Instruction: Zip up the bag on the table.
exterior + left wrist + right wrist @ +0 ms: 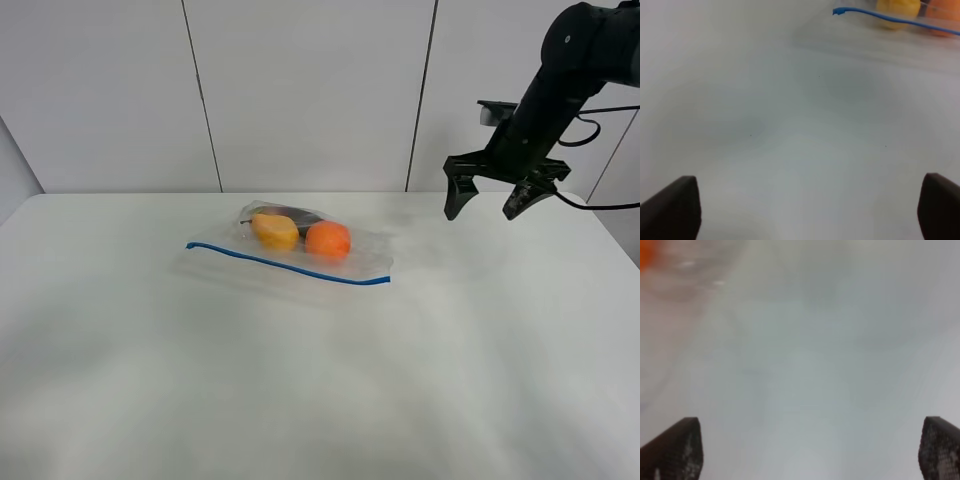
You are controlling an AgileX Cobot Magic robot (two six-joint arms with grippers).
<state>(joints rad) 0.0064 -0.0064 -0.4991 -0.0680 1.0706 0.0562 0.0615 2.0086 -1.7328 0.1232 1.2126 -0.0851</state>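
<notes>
The clear plastic bag lies flat on the white table, a little behind its middle. A yellow fruit, an orange fruit and a dark item show through it. Its blue zip strip runs along the near edge. My right gripper is open and empty, in the air well to the right of the bag. My left gripper is open over bare table, out of the exterior view. The strip's end and the fruit show in the left wrist view.
White wall panels stand behind the table. The table's far edge runs just behind the bag. An orange blur shows at one corner of the right wrist view.
</notes>
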